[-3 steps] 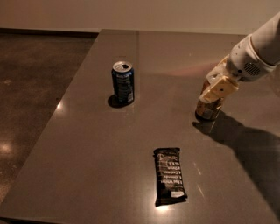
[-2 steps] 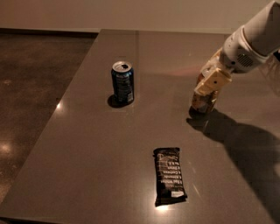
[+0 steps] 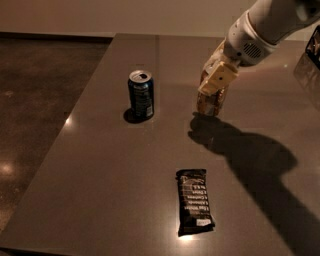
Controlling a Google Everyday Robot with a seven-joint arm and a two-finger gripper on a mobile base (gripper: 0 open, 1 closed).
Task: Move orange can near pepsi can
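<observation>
Since a second ago, the gripper [image 3: 210, 93] and the orange can [image 3: 213, 106] had gone left over the desk [image 3: 100, 175], closer to the pepsi can [image 3: 141, 95].

Closest to the camera, a black snack bar [image 3: 195, 201] lay flat on the desk. It had white writing on its wrapper, and its long side pointed away. Nothing touched it. It lay well apart from both cans and was not between them. The desk was dark grey and shiny, with small spots of light on it. A big dark shadow [image 3: 250, 155] spread over the right side of the desk, from the orange can down toward the near right corner.

Farther back were the two cans. The pepsi can stood upright on the left. It was dark blue with a silver top, and the top had a hole in it. What was inside could not be seen. The orange can was to its right, near but not touching, with bare desk between them. The jaws were closed on the orange can from above. One pale pad lay over its front, and its top was hidden. Whether its bottom touched the desk could not be told. The white arm [image 3: 265, 30] reached in from the top right corner.

Left of the desk was a brown speckled floor [image 3: 40, 100]. Farthest back was a pale wall [image 3: 125, 15].
</observation>
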